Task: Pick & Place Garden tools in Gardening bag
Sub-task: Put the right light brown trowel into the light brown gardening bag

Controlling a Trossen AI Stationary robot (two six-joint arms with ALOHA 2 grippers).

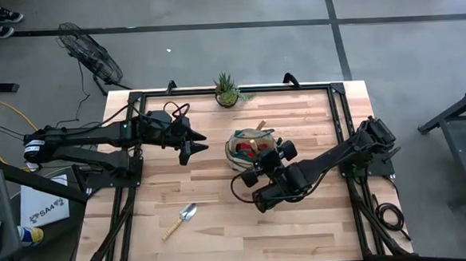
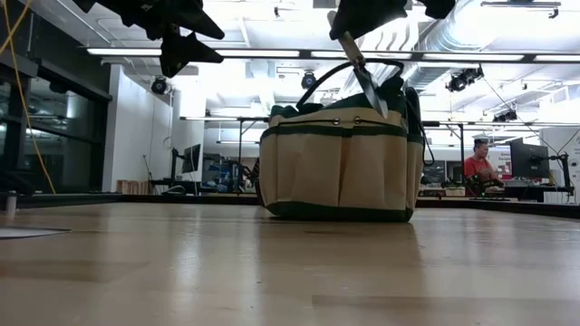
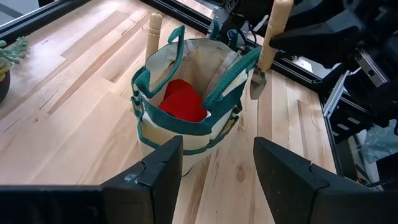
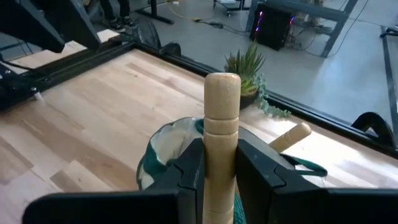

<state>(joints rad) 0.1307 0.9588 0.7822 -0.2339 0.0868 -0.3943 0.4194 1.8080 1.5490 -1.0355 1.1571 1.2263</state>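
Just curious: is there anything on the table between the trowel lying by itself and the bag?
No. In the high view, only bare wood lies between the loose trowel and the gardening bag.

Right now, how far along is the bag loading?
Done: the red glove and a wooden-handled tool already sit in the gardening bag.

In hand: the right gripper is shut on a trowel, held blade-down at the bag's rim, not yet inside.

Left: one trowel on the table lies untouched. The left gripper is open, hovering beside the bag.
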